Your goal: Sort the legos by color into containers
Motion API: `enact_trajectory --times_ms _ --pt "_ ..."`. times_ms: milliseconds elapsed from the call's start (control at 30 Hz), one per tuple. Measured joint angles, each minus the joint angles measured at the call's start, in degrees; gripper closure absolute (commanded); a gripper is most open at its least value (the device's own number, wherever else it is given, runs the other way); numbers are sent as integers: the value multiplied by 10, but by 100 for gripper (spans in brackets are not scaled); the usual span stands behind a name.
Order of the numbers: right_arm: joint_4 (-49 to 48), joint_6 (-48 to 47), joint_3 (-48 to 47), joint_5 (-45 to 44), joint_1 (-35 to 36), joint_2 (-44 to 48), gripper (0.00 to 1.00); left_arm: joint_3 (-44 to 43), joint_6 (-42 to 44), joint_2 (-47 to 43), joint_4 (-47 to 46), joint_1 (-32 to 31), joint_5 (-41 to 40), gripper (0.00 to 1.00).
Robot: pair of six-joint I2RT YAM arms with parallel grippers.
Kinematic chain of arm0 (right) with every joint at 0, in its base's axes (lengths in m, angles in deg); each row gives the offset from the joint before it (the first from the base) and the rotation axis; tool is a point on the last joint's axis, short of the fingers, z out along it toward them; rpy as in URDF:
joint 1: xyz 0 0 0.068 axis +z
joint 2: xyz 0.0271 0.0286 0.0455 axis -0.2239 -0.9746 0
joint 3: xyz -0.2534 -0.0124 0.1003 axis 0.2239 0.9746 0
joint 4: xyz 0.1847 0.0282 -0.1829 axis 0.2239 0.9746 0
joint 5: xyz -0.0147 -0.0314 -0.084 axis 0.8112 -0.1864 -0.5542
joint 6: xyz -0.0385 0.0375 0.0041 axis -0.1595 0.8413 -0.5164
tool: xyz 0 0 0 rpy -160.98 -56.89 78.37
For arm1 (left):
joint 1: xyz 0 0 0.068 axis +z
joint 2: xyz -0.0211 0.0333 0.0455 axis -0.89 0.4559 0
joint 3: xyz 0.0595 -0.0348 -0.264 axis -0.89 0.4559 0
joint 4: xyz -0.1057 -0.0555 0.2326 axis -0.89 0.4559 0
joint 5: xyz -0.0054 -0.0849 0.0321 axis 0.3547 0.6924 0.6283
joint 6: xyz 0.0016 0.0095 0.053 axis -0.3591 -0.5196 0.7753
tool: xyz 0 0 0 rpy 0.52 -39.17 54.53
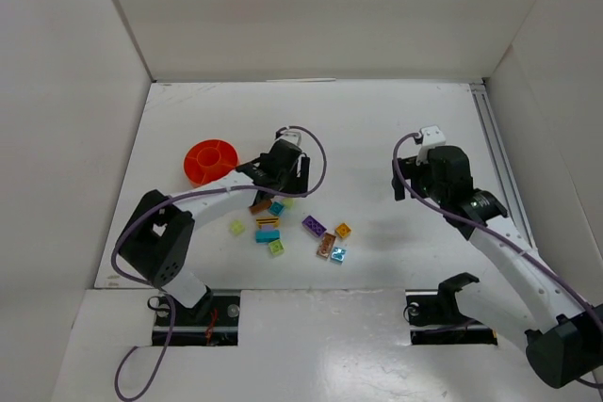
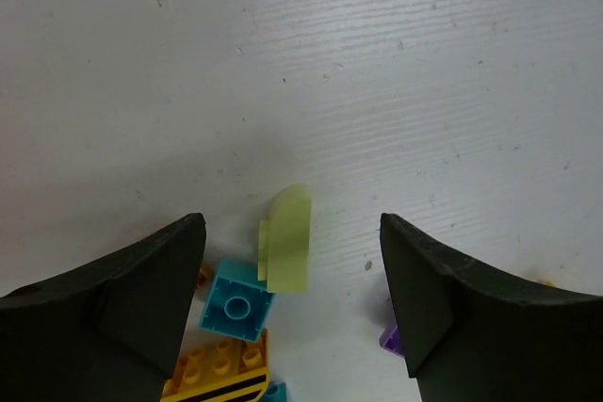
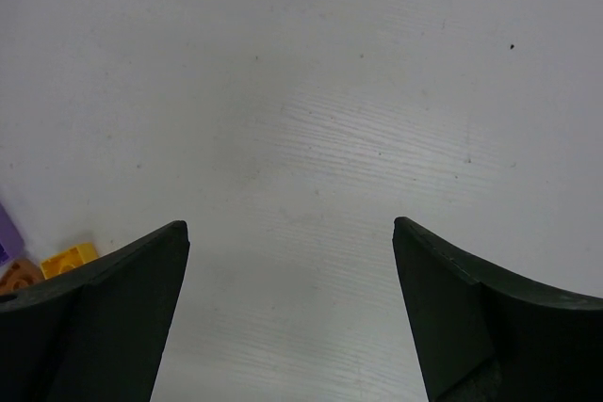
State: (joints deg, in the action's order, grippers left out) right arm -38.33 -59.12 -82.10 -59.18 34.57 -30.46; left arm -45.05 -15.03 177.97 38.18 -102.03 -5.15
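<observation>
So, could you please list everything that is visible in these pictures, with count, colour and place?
bowl: one, orange-red, left half of the table.
legos: about ten, mixed colours, loose cluster near the bowl, all outside it.
pale lime brick: one, between the left fingers, not touching them.
teal brick: one, right beside the pale lime brick.
purple brick: one, right part of the cluster.
orange brick: one, right edge of the cluster.
table: one, white, with white panels around it.
left fingers: two, black, open, above the cluster.
right fingers: two, black, open, above bare table right of the cluster.
</observation>
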Motion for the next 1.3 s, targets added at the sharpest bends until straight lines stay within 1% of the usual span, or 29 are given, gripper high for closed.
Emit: enact_trajectory --times_ms 33,100,167,233,300,433,467,533,567,600,800,833,867,1100,1200,1300 --pt "3 0 0 1 -6 0 7 0 4 7 0 0 1 32" --pt "6 -1 0 5 -16 1 7 0 14 19 -3 0 2 32" --pt "10 -1 0 7 -26 3 7 0 20 28 -7 0 3 42" --pt "14 -2 0 11 -33 7 7 -6 28 42 -9 0 4 49" --pt "15 -3 1 14 -40 8 7 -15 35 59 -11 0 8 50" --pt "16 -5 1 17 -52 9 7 -21 40 78 -14 0 16 58" --pt "17 -6 1 18 -55 9 7 -21 41 80 -14 0 18 62" --pt "17 -8 2 20 -59 12 7 -21 41 82 -13 0 19 67" --pt "17 -9 2 20 -62 12 7 -22 41 82 -13 0 19 71" --pt "17 -10 2 21 -63 13 7 -22 41 82 -13 0 19 79" --pt "21 -17 9 22 -75 14 7 -24 39 83 -11 0 19 98" --pt "23 -17 9 22 -78 14 7 -25 38 83 -11 0 19 98" --pt "25 -19 9 22 -80 14 7 -24 37 83 -11 0 19 100" --pt "28 -25 9 23 -82 17 7 -25 25 75 -3 0 18 100" --pt "28 -28 9 25 -82 19 7 -25 13 52 6 0 4 100" --pt "28 -30 10 28 -83 23 7 -25 -5 7 14 0 -27 100"
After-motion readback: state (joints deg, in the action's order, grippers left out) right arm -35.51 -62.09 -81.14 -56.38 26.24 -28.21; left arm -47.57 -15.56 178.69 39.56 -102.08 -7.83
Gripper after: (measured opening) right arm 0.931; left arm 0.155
